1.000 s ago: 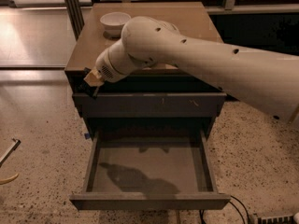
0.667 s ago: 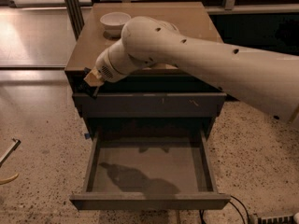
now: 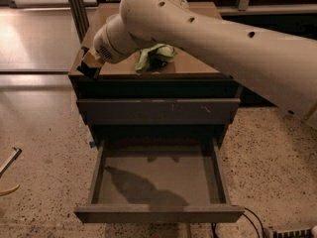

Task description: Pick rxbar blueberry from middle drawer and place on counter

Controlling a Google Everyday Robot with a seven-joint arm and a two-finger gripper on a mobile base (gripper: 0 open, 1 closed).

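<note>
The middle drawer (image 3: 158, 182) is pulled out wide open, and its flat grey-brown floor is bare. The rxbar blueberry does not show anywhere; it is hidden or out of view. The counter (image 3: 198, 66) is the tan top of the dark cabinet. My gripper (image 3: 89, 64) hangs at the counter's front left corner, at the end of the big white arm (image 3: 208, 38) that crosses the counter from the right. Nothing shows in the gripper.
A green and white snack bag (image 3: 154, 56) lies on the counter near its front edge, just under the arm. A closed drawer front with pale scratch marks (image 3: 158, 110) sits above the open drawer. Cables (image 3: 247, 222) lie on the speckled floor at the lower right.
The arm has risen and swung back over the counter, uncovering the green and white bag. The white bowl at the counter's back left is now hidden behind the arm. The drawer has not moved.
</note>
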